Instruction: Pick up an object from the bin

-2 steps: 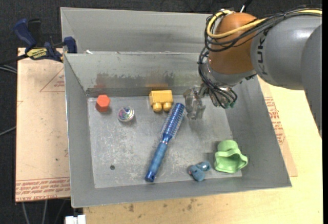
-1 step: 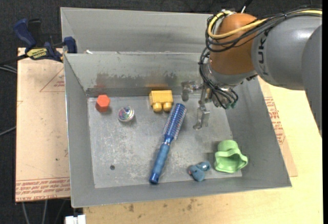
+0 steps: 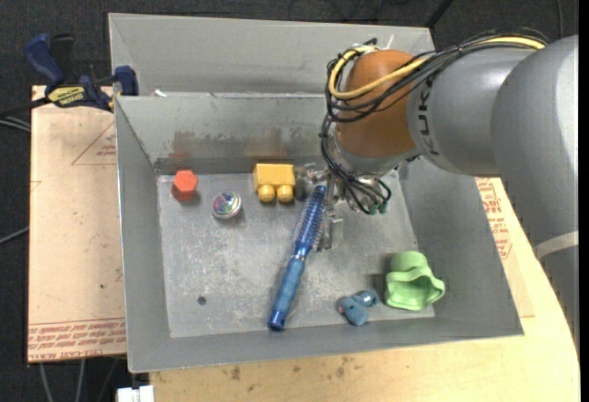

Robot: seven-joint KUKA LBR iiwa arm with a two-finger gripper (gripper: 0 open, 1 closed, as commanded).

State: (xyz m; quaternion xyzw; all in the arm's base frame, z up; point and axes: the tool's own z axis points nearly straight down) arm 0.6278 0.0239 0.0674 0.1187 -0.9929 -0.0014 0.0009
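The gripper is low in the bin, a little right of the frame's middle, at the upper end of a long blue stick. It seems to touch that end, but I cannot tell whether it is open or closed, nor whether it holds the stick (dark metal parts and wires cover this place).

The arm enters from the right side of the frame as a thick grey link. It ends in a round orange cover that points down into the bin, and yellow and black cables loop over the cover.

The blue stick lies flat on the bin floor. It runs diagonally from the gripper down to the lower left. Its upper part is ribbed like a spiral and its lower part is smooth.

Just left of the gripper, a yellow block stands near the back wall. Further left are a round shiny thing and a small red block. In the lower right lie a green crumpled thing and a small blue thing, both well apart from the gripper.
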